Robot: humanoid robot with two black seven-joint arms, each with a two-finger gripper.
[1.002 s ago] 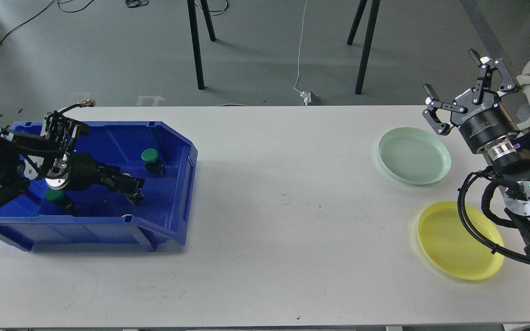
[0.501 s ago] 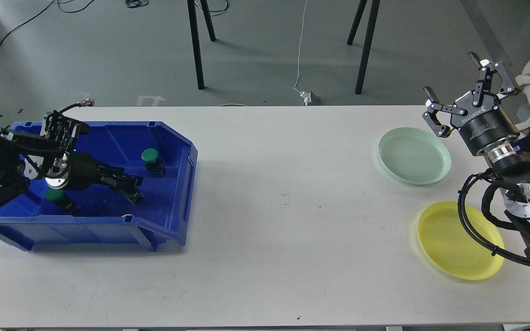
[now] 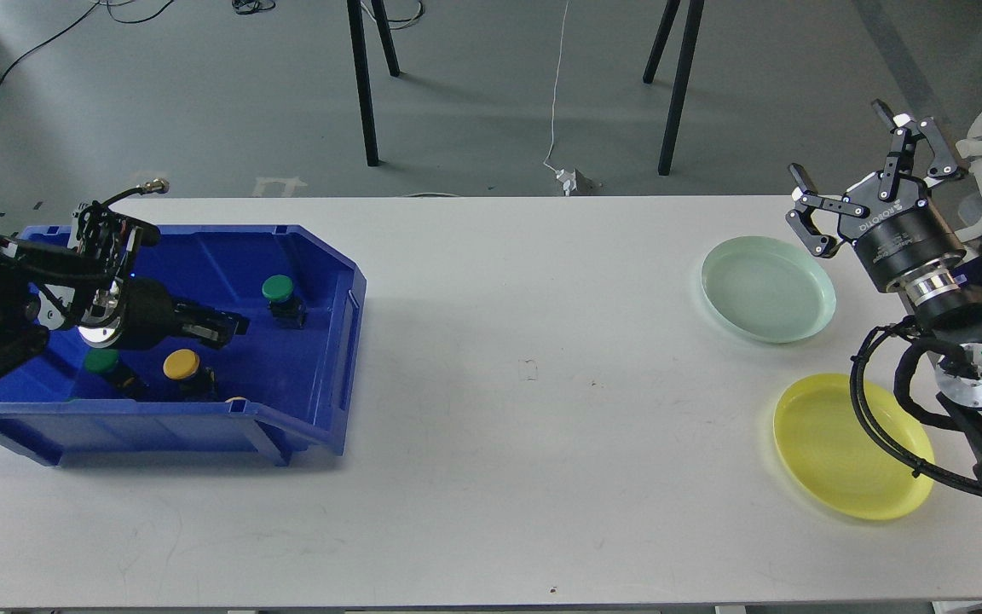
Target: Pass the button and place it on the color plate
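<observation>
Sitting at the surface's (image 3: 491,409) left edge, blue bin (image 3: 320,256) contains one yellow button (image 3: 180,364) and two green buttons (image 3: 277,288). Left tool (image 3: 231,326) inside bin, closure indeterminate. Right tool (image 3: 870,175) spread wide, empty, beside empty green plate (image 3: 767,290); yellow plate (image 3: 851,447) empty.

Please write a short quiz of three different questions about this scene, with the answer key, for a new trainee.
1. True or false: the yellow button lies on the yellow plate.
2. How many green buttons show fully in the blue bin? A) one B) two C) four
3. Fill in: the jaws of the right gripper are ____.

Key: 1. False, it is in the bin. 2. B, one at the back, one beside the left gripper. 3. open.
</observation>
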